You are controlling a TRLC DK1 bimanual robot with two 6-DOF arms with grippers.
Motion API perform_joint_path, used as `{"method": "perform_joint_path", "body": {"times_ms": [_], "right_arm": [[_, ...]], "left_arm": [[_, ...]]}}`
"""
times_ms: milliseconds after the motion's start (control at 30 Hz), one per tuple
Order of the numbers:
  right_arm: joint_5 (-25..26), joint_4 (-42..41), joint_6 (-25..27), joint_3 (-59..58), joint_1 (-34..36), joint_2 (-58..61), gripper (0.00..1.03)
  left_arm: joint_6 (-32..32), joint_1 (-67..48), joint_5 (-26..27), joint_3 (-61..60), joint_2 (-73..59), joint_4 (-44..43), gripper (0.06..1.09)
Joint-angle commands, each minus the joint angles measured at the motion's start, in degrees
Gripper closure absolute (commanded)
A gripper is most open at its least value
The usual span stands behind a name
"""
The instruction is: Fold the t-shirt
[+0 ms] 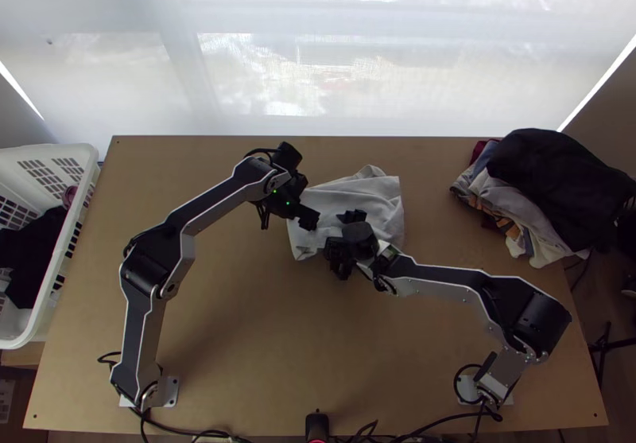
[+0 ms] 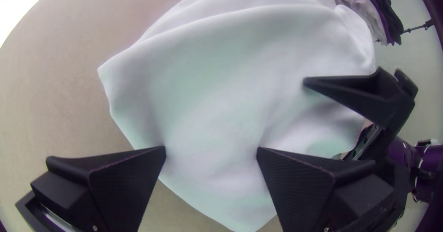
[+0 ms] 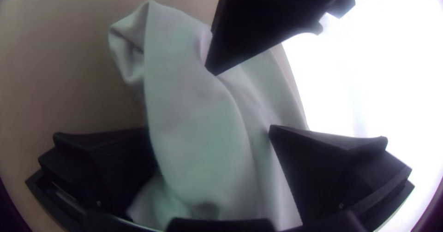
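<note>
T-shirt (image 1: 370, 195) lies under the left end effector (image 1: 288, 223) and right end effector (image 1: 342, 244), both angled downward, jaws apart.

Pale t-shirt (image 1: 342, 200), folded over on itself in a loose, creased bundle, lying on the wooden table (image 1: 238, 316).

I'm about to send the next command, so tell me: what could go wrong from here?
The left pincer and right pincer, each with two wide flat black fingers, are close together over the white cloth t-shirt; they might bump if both move inward. Both are open and the cloth overlaps itself, so a pinch could catch the wrong layers. One crumpled corner may leave a crease in the fold.
</note>
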State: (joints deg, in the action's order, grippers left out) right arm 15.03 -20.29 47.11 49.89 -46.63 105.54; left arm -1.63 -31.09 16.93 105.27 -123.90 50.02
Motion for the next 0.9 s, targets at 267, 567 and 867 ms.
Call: {"method": "perform_joint_path", "body": {"times_ms": [267,567,867], "right_arm": [[0.5,-1.0,0.6,5.6,3.3,9.3,0.30],[0.4,-0.4,-4.1,4.1,3.8,2.2,1.00],[0.0,11.3,-7.5,7.7,4.8,-15.4,1.00]], "left_arm": [[0.2,-0.6,0.0,-0.6,0.4,0.5,0.12],[0.7,0.0,0.0,-0.6,4.5,1.9,0.12],[0.9,3.6,-0.2,-0.7,14.9,4.6,0.12]]}}
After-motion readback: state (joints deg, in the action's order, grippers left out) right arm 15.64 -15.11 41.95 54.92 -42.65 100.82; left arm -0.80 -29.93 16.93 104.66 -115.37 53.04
